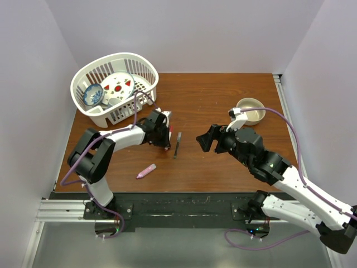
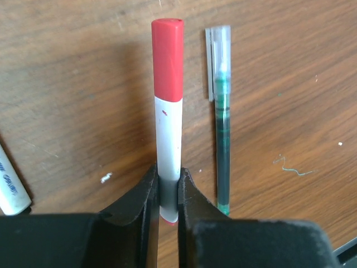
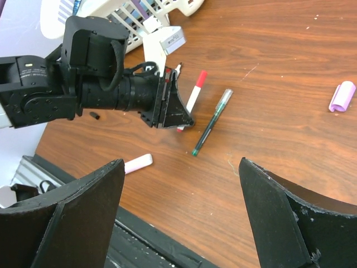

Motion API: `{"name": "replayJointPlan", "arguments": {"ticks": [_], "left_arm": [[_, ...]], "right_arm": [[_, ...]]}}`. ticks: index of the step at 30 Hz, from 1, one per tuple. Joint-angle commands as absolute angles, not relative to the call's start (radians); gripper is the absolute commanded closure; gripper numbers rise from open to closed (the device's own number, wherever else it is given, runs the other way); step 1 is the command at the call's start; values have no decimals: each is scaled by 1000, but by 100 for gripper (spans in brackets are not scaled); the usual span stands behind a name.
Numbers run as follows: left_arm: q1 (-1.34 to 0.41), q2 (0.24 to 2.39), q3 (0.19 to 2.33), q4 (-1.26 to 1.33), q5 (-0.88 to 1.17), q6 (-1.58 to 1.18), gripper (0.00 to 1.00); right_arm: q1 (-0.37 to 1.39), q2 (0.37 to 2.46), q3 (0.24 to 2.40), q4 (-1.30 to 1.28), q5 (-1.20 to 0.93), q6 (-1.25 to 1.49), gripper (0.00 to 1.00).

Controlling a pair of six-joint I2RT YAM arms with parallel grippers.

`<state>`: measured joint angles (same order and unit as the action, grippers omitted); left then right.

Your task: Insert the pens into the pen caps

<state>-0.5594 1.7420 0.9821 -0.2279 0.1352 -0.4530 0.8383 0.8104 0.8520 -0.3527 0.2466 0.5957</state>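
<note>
Marker held with its cap already on: left pincer [image 2: 167, 172] pinches white marker with red end [image 2: 168, 128] low on barrel, red end pointing away over wooden worktop [image 2: 83, 84]. Right pincer [image 3: 181, 167] spread wide, holding nothing, facing it. Green pen [image 2: 222, 128] lies just beside held marker. Pink marker [image 1: 146, 171] lies near front edge, pink cap [image 3: 341, 96] well apart. Marker likely light, stiff, smooth-sided, prone to slip or swivel; mid-barrel grip looks steadier.

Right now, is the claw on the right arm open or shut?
Open: the right gripper shows its fingers wide apart in its wrist view, gripping nothing.
</note>
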Motion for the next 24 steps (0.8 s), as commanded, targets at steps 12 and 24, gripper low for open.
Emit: {"name": "replayJointPlan", "arguments": {"ticks": [12, 24], "left_arm": [[-601, 1609, 1100, -444, -124, -448, 57], [-443, 1738, 1193, -465, -164, -310, 56]], "right_arm": [[839, 802, 830, -314, 275, 566, 12], [839, 742, 801, -307, 261, 552, 13]]}}
